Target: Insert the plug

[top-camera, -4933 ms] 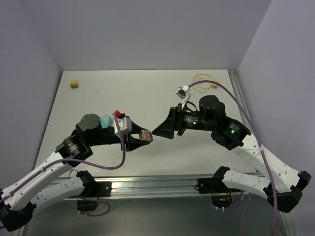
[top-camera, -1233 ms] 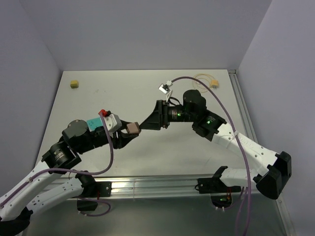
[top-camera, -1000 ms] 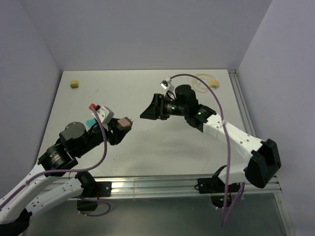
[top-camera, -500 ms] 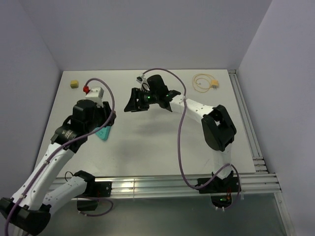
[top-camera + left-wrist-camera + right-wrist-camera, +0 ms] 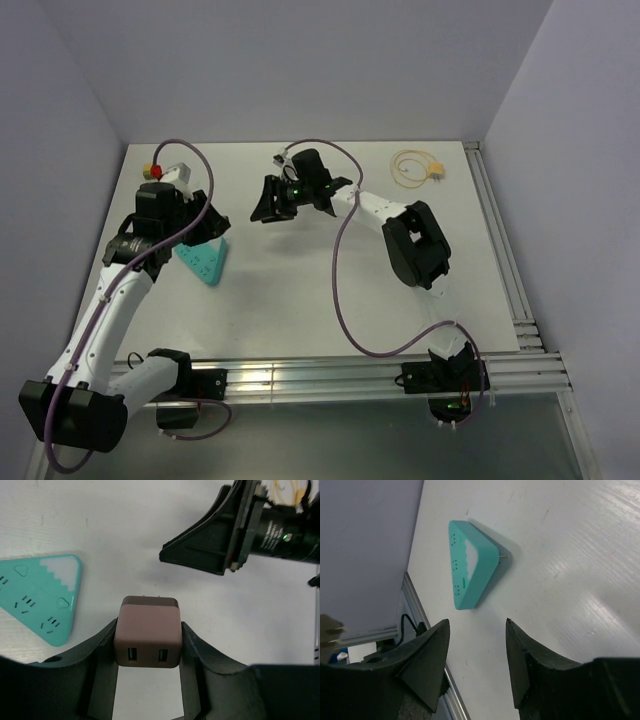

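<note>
The plug (image 5: 436, 171) is a small yellow connector on a thin pale-yellow looped cable (image 5: 406, 166), lying at the table's far right, away from both grippers. My left gripper (image 5: 208, 226) is shut on a brown two-port charger block (image 5: 147, 637), held above the table to the right of the teal wedge-shaped socket block (image 5: 42, 597). The teal block also shows in the top view (image 5: 203, 262) and the right wrist view (image 5: 471, 570). My right gripper (image 5: 264, 208) is open and empty, hovering mid-table and facing the left gripper; it also shows in its own wrist view (image 5: 476, 625).
A small yellow cube (image 5: 147, 170) sits at the far left corner, partly behind the left wrist. Metal rails run along the right edge (image 5: 495, 240) and the near edge (image 5: 320, 375). Purple cables arc over both arms.
Both arms have swung somewhat to the left. The left gripper carried the brown block lower, beside the teal block, which now lies uncovered. The right gripper followed leftward, still open.
</note>
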You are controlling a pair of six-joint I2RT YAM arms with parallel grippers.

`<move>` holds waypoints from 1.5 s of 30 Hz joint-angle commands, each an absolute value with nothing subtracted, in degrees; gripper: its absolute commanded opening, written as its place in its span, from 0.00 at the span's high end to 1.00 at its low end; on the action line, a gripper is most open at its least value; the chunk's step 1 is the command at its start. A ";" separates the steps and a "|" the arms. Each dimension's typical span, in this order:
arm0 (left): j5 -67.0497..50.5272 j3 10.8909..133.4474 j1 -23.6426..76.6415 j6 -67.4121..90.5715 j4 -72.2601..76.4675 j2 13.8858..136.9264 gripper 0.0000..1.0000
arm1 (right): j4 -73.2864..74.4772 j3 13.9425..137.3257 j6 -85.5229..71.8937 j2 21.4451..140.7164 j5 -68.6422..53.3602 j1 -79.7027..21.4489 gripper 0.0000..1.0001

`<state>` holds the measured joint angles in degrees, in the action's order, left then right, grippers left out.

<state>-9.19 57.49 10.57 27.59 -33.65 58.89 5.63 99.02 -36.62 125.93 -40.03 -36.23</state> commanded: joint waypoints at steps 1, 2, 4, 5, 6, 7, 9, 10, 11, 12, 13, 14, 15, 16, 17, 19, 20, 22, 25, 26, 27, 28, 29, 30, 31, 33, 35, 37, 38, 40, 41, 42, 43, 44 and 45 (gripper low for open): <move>-9.52 61.61 10.11 35.38 -31.89 59.85 1.00 | 6.59 102.83 -34.46 125.68 -38.68 -36.74 0.45; -6.19 62.48 10.11 38.29 -35.65 60.46 1.00 | 7.46 103.09 -33.76 125.77 -37.71 -37.00 0.45; 4.50 67.57 10.11 47.57 -43.21 63.26 1.00 | 8.87 104.76 -32.96 126.30 -36.04 -37.35 0.45; 6.14 69.07 10.11 49.12 -45.50 64.15 1.00 | 10.44 105.55 -32.09 126.82 -35.69 -37.61 0.45; 6.85 71.26 10.11 48.96 -47.62 64.68 1.00 | 11.07 106.77 -31.82 126.91 -34.47 -37.70 0.46; 7.64 72.15 10.11 49.74 -48.59 65.73 1.00 | 11.77 107.22 -30.95 127.00 -33.76 -37.97 0.46; 12.55 73.91 10.02 54.98 -52.88 66.53 1.00 | 12.39 108.02 -30.41 127.18 -32.26 -38.49 0.46; 14.22 74.61 9.85 57.11 -54.65 67.58 1.00 | 12.13 108.02 -30.93 127.26 -32.17 -38.58 0.46; 17.20 75.32 8.80 59.04 -56.23 68.28 1.00 | 11.17 108.10 -31.55 127.53 -32.34 -38.76 0.48; 17.75 76.45 8.09 63.15 -59.30 68.81 1.00 | 10.55 108.28 -32.25 128.05 -32.69 -39.02 0.48; 17.67 76.90 7.13 65.02 -60.37 70.04 1.00 | 10.11 108.37 -33.65 128.40 -33.22 -39.20 0.49; 16.01 76.99 4.68 66.78 -60.90 70.57 1.00 | 9.50 109.24 -34.10 128.67 -33.31 -39.29 0.51; 15.13 76.99 3.27 69.23 -61.17 70.92 1.00 | 9.49 109.86 -34.36 129.54 -33.31 -39.81 0.51; 14.07 76.91 2.03 70.48 -62.04 71.71 1.00 | 9.32 110.47 -34.63 129.99 -32.96 -40.25 0.52; 13.28 76.56 -0.41 71.62 -62.22 72.07 1.00 | 8.97 111.52 -34.63 130.43 -32.87 -40.60 0.52; 8.90 75.68 -4.20 73.82 -61.97 72.86 1.00 | 7.65 112.23 -35.33 131.48 -33.31 -41.57 0.52; 7.22 74.63 -7.35 74.26 -61.09 73.12 1.00 | 5.65 112.50 -35.77 131.92 -34.44 -41.66 0.52; 2.91 73.83 -10.36 75.67 -60.47 74.61 1.00 | 4.14 112.76 -36.21 133.06 -34.89 -41.75 0.52; -2.01 71.81 -15.90 77.78 -60.64 76.90 1.00 | 3.43 113.73 -35.60 133.85 -34.89 -41.84 0.52; -2.28 70.85 -17.65 78.39 -60.73 77.43 1.00 | 3.34 114.17 -35.42 134.21 -34.81 -41.75 0.52; -3.76 70.14 -18.27 80.05 -60.82 77.95 1.00 | 3.43 114.52 -35.07 134.47 -34.89 -41.75 0.52; -5.52 69.27 -18.89 80.76 -60.47 78.05 1.00 | 3.43 114.87 -34.98 134.82 -34.98 -41.75 0.52; -7.19 66.47 -20.11 82.08 -58.03 77.96 1.00 | 3.43 115.31 -34.98 135.35 -34.89 -41.75 0.52; -8.43 65.31 -20.47 82.87 -57.05 77.26 1.00 | 3.43 115.57 -34.63 135.61 -34.98 -41.75 0.52; -8.00 64.61 -20.65 83.40 -56.17 76.82 1.00 | 3.25 115.66 -34.63 135.88 -34.98 -41.75 0.52; -5.81 64.42 -20.66 81.84 -55.90 76.29 1.00 | 3.08 115.75 -34.19 136.75 -37.33 -41.75 0.52; -1.24 66.53 -20.65 78.34 -57.65 76.55 1.00 | 2.03 116.19 -34.36 138.15 -39.63 -41.66 0.52; 0.52 68.37 -20.74 75.51 -59.06 77.43 1.00 | 1.41 117.76 -34.89 139.21 -42.44 -41.40 0.48; 3.31 68.73 -20.74 72.37 -59.24 78.21 1.00 | 1.32 118.47 -35.07 139.91 -43.50 -41.22 0.45; 4.39 69.43 -20.66 68.49 -58.28 79.27 1.00 | 2.01 120.14 -34.89 141.06 -43.77 -41.05 0.38; 4.13 69.26 -20.48 64.55 -57.92 79.71 1.00 | 2.72 120.49 -34.37 141.24 -43.33 -41.13 0.35; 3.87 68.91 -20.48 62.86 -57.40 80.15 1.00 | 3.16 120.67 -33.93 141.41 -42.98 -41.05 0.32; 3.43 67.78 -20.39 61.19 -55.65 80.24 1.00 | 3.25 120.67 -33.66 141.59 -42.63 -41.13 0.31; 3.17 67.15 -20.39 58.56 -55.11 80.33 1.00 | 3.43 120.93 -33.75 141.85 -42.54 -41.05 0.31; 2.90 66.54 -20.48 57.23 -54.24 79.98 1.00 | 4.38 121.20 -33.84 142.29 -42.28 -41.13 0.31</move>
<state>1.80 67.11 -20.45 66.15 -56.80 79.90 4.38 117.47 -34.85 141.53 -41.32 -41.47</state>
